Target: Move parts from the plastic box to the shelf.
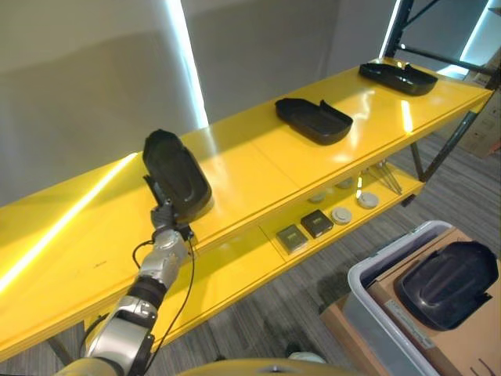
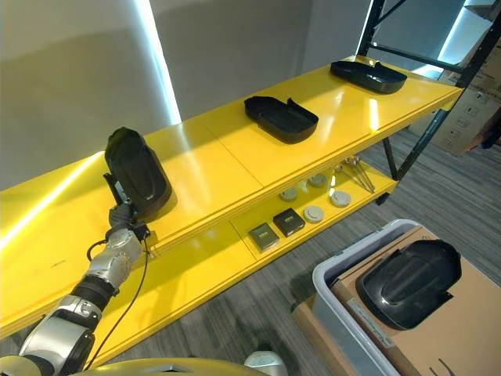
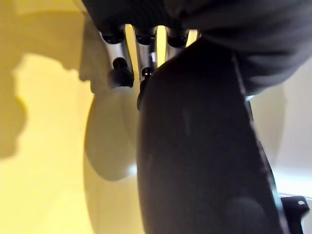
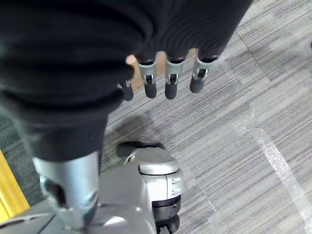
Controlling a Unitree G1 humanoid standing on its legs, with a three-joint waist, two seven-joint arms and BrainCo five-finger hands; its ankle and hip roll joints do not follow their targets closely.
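A black moulded part [image 1: 176, 174] stands tilted on its edge on the yellow shelf's top board [image 1: 258, 168], towards its left end. My left hand [image 1: 163, 218] grips the part's lower end from the near side. In the left wrist view its fingers [image 3: 119, 73] curl round the part [image 3: 195, 161]. Two more black parts [image 1: 313, 119] [image 1: 398, 77] lie flat further right on the same board. Another black part [image 1: 448, 283] rests on cardboard inside the grey plastic box [image 1: 366, 301] at the lower right. My right hand [image 4: 169, 80] hangs over the carpet with relaxed fingers, holding nothing.
The lower shelf board [image 1: 235, 270] carries two small square boxes [image 1: 291, 237] [image 1: 317, 223], round discs [image 1: 341, 215] and thin rods [image 1: 389, 176]. A dark rack post [image 1: 450, 141] stands at the shelf's right end. Grey carpet [image 1: 297, 305] lies between shelf and box.
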